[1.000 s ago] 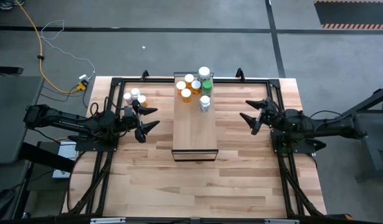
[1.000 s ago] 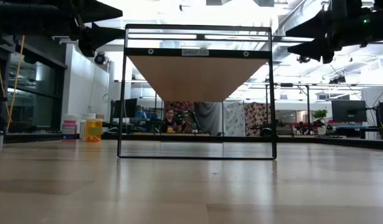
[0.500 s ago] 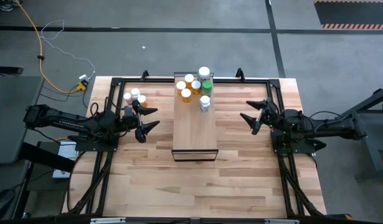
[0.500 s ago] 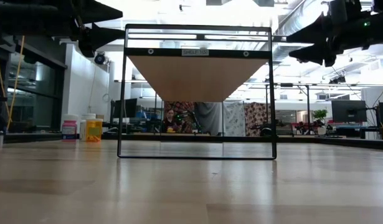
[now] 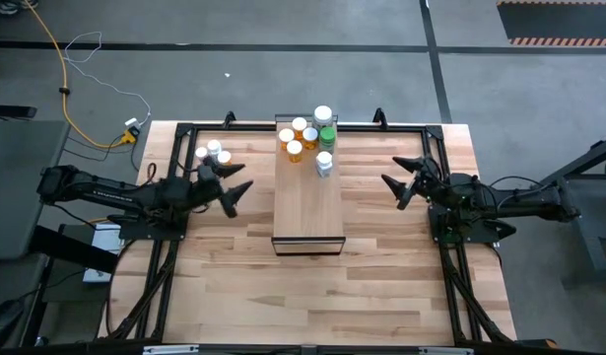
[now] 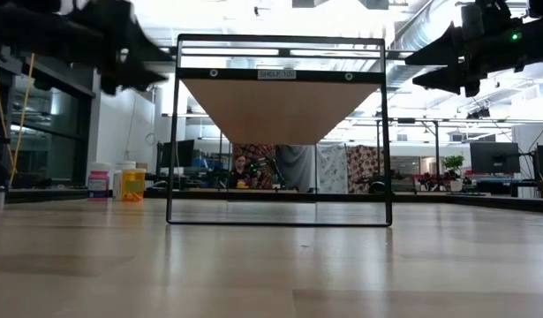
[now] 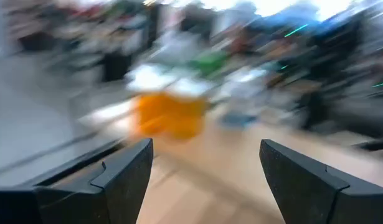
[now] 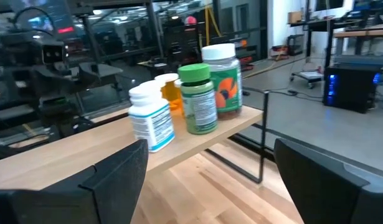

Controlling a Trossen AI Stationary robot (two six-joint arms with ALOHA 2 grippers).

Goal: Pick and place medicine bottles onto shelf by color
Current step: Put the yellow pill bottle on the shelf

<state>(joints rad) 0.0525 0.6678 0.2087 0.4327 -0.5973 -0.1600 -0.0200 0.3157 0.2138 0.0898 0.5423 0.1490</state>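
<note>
Item: shelf (image 5: 307,202), a long pale wood block raised on a dark frame, set at the centre of the table (image 5: 381,286). Its far end, toward twelve o'clock in the high view, is occupied; the near end is bare.

Item: medicine bottles on the shelf. Orange bottles (image 5: 295,138) are clustered at about eleven o'clock of that end. A green bottle (image 8: 198,99) and a large white-capped jar (image 8: 223,78) are stood beside them at one o'clock, with a white bottle (image 8: 152,118) nearest the bare end. Like colours are grouped, presumably as the sorting requires.

Item: unshelved bottles (image 5: 212,151), a small cluster on the table at about ten o'clock of the shelf, apart from it. The orange bodies seen, blurred, ahead of the left fingers are those on the shelf.

Item: left gripper (image 5: 227,183), spread wide and empty, just beside the unshelved cluster at its four o'clock; judged to be lined up for the next pick.

Item: right gripper (image 5: 406,179), likewise spread and empty, held at three o'clock of the shelf, well apart from it, facing the shelved bottles.
</note>
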